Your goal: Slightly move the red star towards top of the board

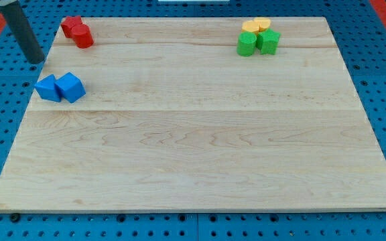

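Two red blocks touch each other at the board's top left corner. The upper left one looks like the red star [71, 26]; the other red block [84, 37] lies against its lower right side. My tip [37, 61] is at the board's left edge, below and to the left of the red blocks and apart from them. It is above the two blue blocks.
Two blue blocks, one [47, 88] beside the other [72, 87], sit near the left edge. At the top right are a yellow pair [256, 25] and two green blocks [247, 44] [269, 41]. The wooden board [200, 147] lies on a blue pegboard.
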`<action>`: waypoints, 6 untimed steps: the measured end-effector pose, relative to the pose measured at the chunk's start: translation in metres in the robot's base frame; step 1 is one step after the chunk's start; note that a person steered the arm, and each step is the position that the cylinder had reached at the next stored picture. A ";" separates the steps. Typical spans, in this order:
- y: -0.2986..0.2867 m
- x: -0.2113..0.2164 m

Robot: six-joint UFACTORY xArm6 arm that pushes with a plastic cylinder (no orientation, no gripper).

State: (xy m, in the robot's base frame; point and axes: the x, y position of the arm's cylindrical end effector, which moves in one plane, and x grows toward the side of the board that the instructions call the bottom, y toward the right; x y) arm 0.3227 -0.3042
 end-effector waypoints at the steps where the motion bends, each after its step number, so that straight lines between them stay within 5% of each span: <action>1: -0.001 -0.018; 6: 0.028 -0.091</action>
